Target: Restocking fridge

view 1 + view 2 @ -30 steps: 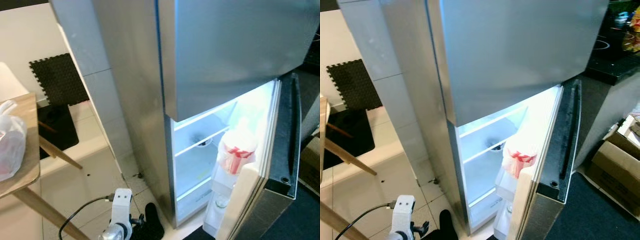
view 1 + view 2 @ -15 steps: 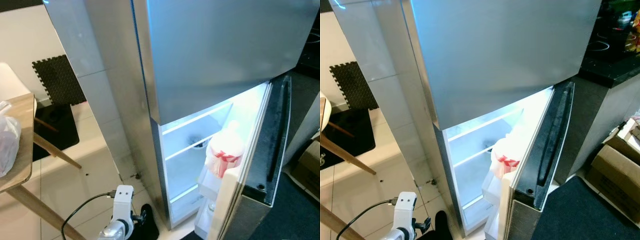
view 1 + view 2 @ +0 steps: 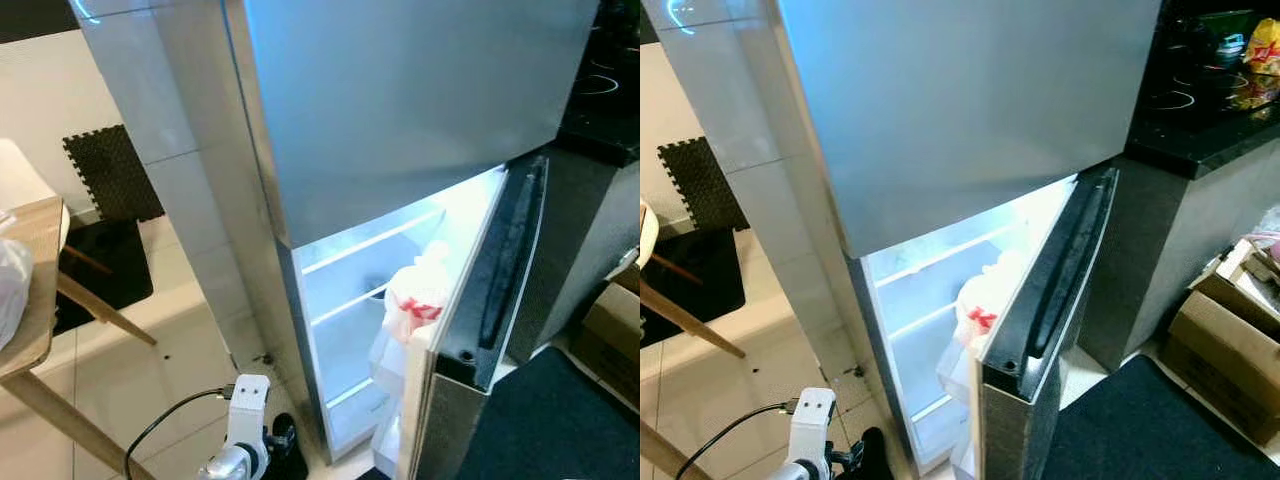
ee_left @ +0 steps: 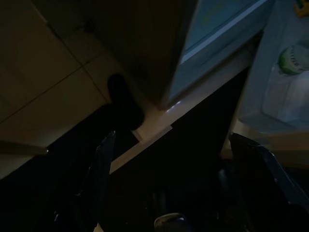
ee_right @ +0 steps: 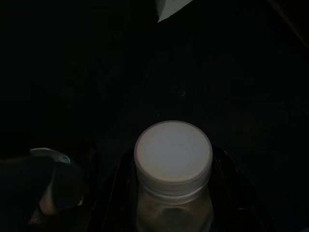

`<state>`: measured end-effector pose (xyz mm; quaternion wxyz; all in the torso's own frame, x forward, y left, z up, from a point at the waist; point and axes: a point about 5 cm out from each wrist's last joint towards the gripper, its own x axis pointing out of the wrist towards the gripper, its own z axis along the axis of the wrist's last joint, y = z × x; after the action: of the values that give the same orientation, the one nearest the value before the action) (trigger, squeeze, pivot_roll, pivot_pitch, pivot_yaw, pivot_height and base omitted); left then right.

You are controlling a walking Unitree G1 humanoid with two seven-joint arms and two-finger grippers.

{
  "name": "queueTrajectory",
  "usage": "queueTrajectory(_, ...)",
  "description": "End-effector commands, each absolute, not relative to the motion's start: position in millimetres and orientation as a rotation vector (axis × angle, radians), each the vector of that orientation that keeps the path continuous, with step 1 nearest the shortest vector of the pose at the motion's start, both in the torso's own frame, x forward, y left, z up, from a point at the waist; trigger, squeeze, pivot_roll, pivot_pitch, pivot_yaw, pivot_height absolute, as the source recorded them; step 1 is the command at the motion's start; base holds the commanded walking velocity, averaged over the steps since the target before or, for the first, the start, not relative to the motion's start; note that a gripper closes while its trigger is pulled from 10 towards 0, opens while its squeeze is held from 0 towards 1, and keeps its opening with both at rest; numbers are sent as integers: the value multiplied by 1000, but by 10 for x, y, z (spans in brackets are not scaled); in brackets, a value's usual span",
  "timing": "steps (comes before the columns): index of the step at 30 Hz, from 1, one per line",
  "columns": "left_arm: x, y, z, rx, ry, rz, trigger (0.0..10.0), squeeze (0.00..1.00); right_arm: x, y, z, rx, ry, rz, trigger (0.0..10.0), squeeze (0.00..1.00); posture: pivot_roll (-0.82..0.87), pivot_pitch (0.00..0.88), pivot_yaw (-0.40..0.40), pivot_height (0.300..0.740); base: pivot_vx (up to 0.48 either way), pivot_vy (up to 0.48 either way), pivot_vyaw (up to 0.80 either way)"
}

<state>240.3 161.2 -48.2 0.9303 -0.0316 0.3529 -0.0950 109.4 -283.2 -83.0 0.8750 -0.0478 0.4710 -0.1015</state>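
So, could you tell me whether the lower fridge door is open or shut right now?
Open. The lower fridge door is swung out, exposing the lit interior, its shelves and a red-and-white bag in the door rack.

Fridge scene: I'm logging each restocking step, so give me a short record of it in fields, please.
fridge: silver two-door fridge, upper door shut
lower door: lower door open, interior lit
door shelf: white bag with red print
right gripper: right gripper grips a bottle with a white cap
left gripper: left gripper open, low near the fridge's base
surroundings: wooden table on the left, cardboard box on the right
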Motion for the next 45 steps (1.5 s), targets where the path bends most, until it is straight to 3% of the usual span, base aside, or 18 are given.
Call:
queueTrajectory(1, 2356, 1596, -514, -69, 732, -199, 10000, 0, 1104, -2824, -827, -98, 970, -205, 10000, 0, -145, 16, 71, 726, 0, -364, 0)
queueTrajectory(17, 2371, 1573, -505, -80, 722, -196, 10000, 0, 1096, -2879, -803, -104, 962, -201, 10000, 0, -146, 21, 62, 726, 0, -364, 0)
queueTrajectory(19, 2371, 1577, -504, -85, 720, -192, 10000, 0, 1163, -2830, -811, -105, 965, -198, 10000, 0, -145, 22, 62, 726, 0, -364, 0)
queueTrajectory(20, 2367, 1581, -506, -86, 719, -190, 10000, 0, 1379, -2683, -801, -104, 940, -181, 10000, 0, -145, 24, 61, 726, 0, -364, 0)
queueTrajectory(24, 2357, 1592, -511, -89, 719, -184, 10000, 0, 1524, -2595, -776, -104, 914, -168, 10000, 0, -145, 24, 61, 726, 0, -364, 0)
queueTrajectory(45, 2282, 1689, -549, -101, 712, -115, 10000, 0, 1463, -2505, -837, -100, 946, -169, 10000, 0, -149, 25, 61, 726, 0, 0, 0)
